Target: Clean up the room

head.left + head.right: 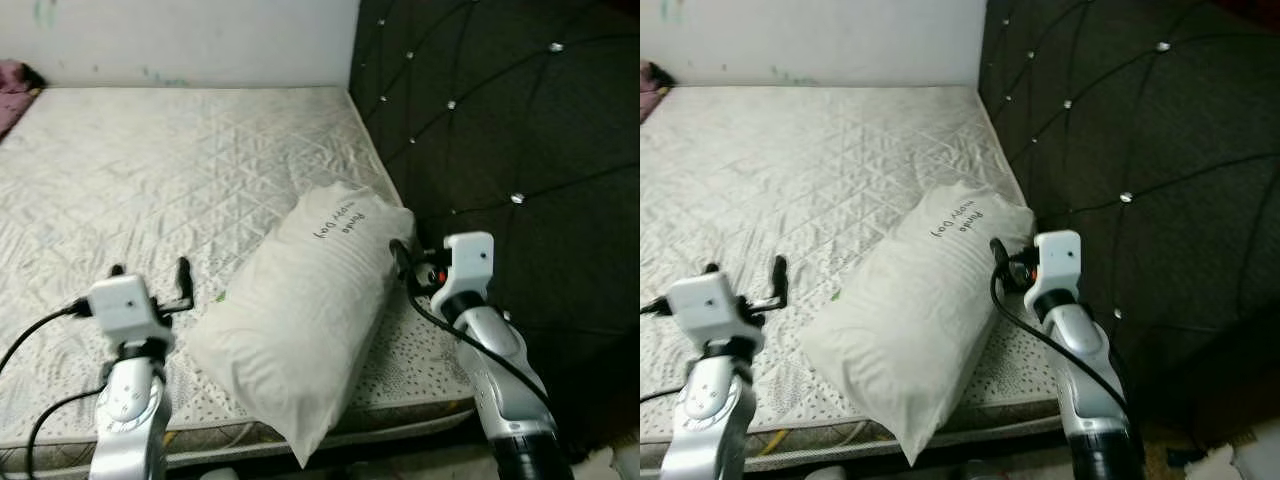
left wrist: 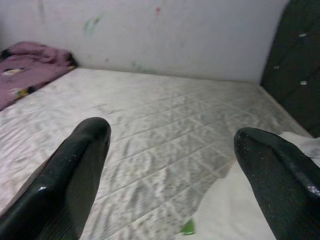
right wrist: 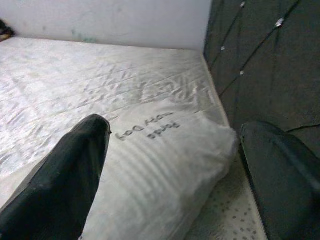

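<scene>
Both claws open: left claw (image 1: 150, 272) & right claw (image 3: 175, 165) flank white stuffed fabric pillow (image 1: 300, 310); close evenly w/ both, lift toward dark tufted headboard (image 1: 500, 130).

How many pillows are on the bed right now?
1. A white pillow lies on the mattress at its near corner by the dark headboard, between the left gripper and the right gripper. None other visible.
</scene>
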Controlling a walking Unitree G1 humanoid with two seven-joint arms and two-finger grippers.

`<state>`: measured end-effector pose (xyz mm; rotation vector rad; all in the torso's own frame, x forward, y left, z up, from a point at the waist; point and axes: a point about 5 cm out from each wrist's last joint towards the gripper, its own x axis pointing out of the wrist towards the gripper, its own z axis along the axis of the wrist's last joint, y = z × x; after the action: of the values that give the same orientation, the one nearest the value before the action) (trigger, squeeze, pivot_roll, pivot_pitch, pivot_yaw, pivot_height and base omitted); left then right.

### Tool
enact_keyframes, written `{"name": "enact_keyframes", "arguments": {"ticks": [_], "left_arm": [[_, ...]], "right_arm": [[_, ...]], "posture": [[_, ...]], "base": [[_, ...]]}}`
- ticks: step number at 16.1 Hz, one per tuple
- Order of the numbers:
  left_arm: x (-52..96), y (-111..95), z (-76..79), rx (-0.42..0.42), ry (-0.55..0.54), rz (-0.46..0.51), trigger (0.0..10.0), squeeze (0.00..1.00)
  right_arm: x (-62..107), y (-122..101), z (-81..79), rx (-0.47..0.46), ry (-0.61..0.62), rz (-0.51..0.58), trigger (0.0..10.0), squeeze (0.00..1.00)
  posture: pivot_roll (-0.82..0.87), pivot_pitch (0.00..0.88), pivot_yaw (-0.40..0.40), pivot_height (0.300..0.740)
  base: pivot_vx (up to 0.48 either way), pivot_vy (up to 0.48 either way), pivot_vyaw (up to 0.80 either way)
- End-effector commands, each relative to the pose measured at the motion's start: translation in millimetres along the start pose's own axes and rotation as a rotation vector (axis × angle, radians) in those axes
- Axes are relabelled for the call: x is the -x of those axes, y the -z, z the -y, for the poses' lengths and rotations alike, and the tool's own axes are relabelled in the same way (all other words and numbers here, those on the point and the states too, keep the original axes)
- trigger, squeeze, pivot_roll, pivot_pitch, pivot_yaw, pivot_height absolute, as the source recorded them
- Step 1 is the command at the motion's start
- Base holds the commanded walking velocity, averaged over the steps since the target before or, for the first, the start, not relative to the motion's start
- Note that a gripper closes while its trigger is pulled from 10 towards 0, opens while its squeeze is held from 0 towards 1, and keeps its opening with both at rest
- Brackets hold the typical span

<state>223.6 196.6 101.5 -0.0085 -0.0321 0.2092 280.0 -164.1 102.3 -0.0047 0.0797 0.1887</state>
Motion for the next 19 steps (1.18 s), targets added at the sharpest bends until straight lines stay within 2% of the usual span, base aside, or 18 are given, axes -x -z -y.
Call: {"name": "enact_keyframes", "arguments": {"ticks": [1, 13, 19], "left_arm": [[1.6, -2, 0.3, 0.014, -0.002, -0.003, 10.0, 0.00], [-0.5, -1, 7.9, 0.026, 0.035, -0.030, 10.0, 0.00], [0.3, 0, 8.7, 0.035, 0.031, -0.038, 10.0, 0.00]], "right_arm": [[1.7, -2, 4.0, -0.003, 0.004, 0.000, 10.0, 0.00], [-10.1, -10, -8.0, -0.005, -0.028, 0.011, 10.0, 0.00], [-10.2, -10, -8.8, -0.005, -0.041, 0.009, 10.0, 0.00]], "posture": [[-0.03, 0.027, -0.035, 0.740], [-0.03, 0.043, -0.036, 0.740], [-0.03, 0.049, -0.041, 0.671]], "base": [[0.000, 0.000, 0.00], [0.000, 0.000, 0.00], [0.000, 0.000, 0.00]]}}
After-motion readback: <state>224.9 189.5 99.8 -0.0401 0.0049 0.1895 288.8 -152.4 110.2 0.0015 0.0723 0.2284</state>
